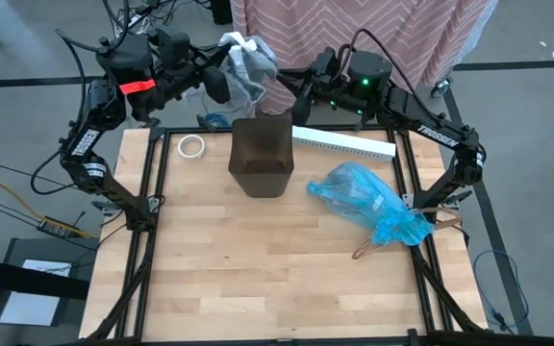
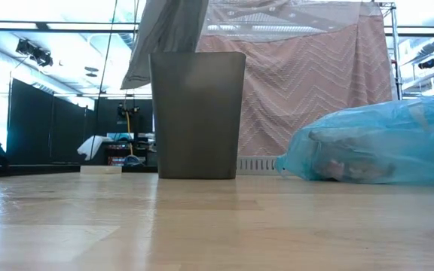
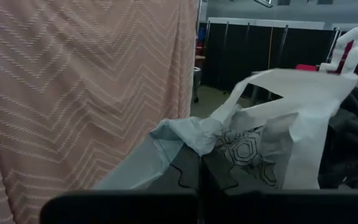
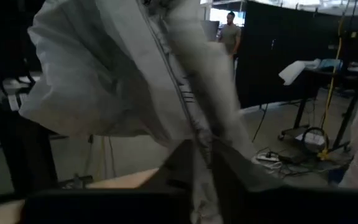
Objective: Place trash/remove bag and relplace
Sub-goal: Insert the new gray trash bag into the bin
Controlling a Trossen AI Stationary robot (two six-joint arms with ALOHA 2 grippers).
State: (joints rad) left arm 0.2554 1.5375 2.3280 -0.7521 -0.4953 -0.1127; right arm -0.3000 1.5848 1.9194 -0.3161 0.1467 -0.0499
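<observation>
A pale grey translucent plastic bag hangs in the air over the table's far edge, behind the dark bin. In the low view its lower part dangles above the bin. My left gripper and my right gripper are both shut on it, one on each side. The bin stands upright on its base. The bright-blue bag lies on its side on the table to the right of the bin, bunched and full. Pale trash scraps show dimly through its blue plastic. My left gripper pinches a gathered fold of the pale grey bag between its two fingers, coming from the table's left. The bag is lifted clear and billows out beyond the fingers. My right gripper pinches a bunched, twisted strip of the same bag between its fingers, coming from the right. The plastic spreads above and past the fingers, off the table.
A white tape roll lies left of the bin near the far edge. A long white strip lies along the far edge to the right. A pink zigzag curtain hangs behind the table. A person stands far off in the room.
</observation>
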